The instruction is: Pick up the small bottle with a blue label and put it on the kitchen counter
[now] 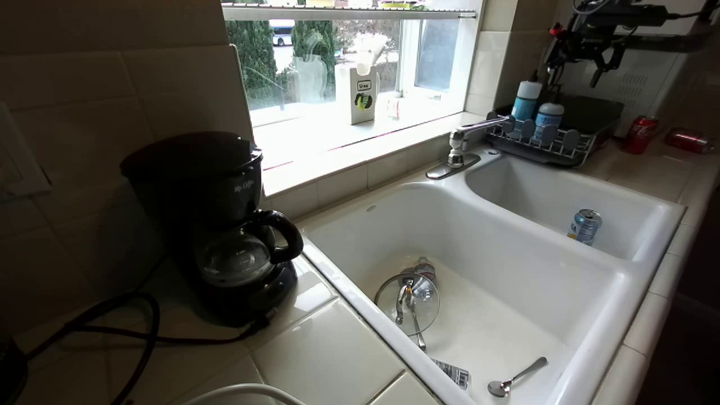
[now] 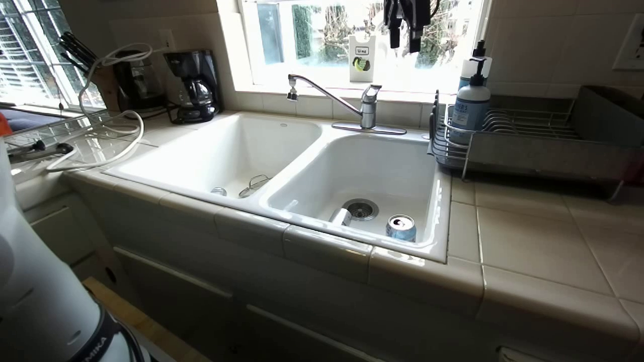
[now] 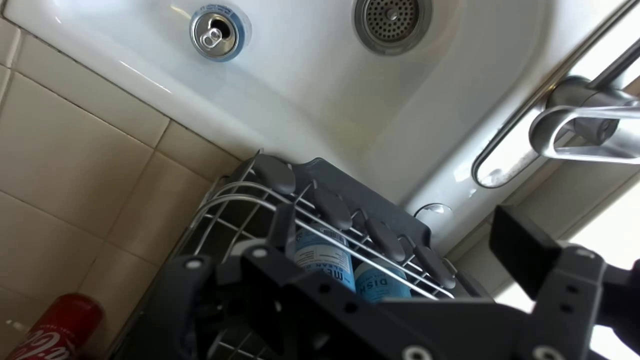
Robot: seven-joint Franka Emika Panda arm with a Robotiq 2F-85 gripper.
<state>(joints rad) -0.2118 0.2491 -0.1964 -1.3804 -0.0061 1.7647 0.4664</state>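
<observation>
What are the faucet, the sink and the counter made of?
The faucet looks like polished, probably chromed metal: it has mirror-like highlights. The sink is glossy white, perhaps enamel or porcelain; its sheen leaves that open. The counter seems glazed ceramic tile, judging by its shine and joint lines.

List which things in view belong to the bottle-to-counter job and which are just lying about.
For the job:
small blue-labelled bottle, in the dish rack
kitchen counter
gripper, open

Just lying about:
bottle with larger white cap, same rack
bluish can, in the sink
spoon, also there
upright red can
red can on its side
coffee maker
</observation>
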